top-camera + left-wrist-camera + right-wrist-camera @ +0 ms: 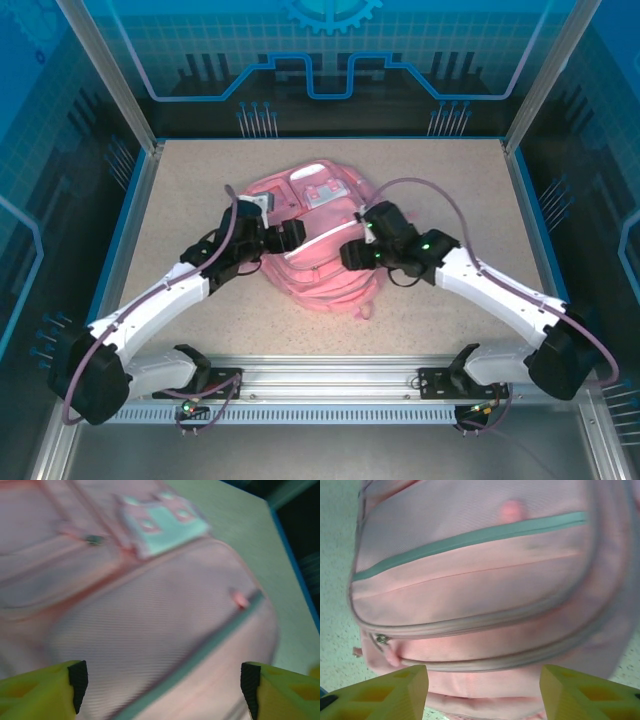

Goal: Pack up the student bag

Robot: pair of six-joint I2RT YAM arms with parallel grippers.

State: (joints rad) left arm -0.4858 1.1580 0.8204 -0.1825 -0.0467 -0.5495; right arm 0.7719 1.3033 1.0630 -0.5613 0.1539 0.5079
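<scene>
Here's the bag (pixel 315 275), lying flat in the middle of the counter (pixel 440 190), both arms reaching in over it. The left gripper (pixel 162 685) hovers with its jaws wide apart, nothing between them. The right gripper (pixel 482 685) is open less wide, also holding nothing. This looks soft and light, all floppy fabric, so I'd expect it to sag and fold rather than lift as one piece. The best hold is probably a pinch of cloth beside a zipper (pixel 470 625), or the zipper pull (pixel 381 639) itself. As for looks, it's pink all over, with curved pocket seams, a pale grey-green stripe (pixel 470 537) across the front and a light patch (pixel 165 522) near the top.
</scene>
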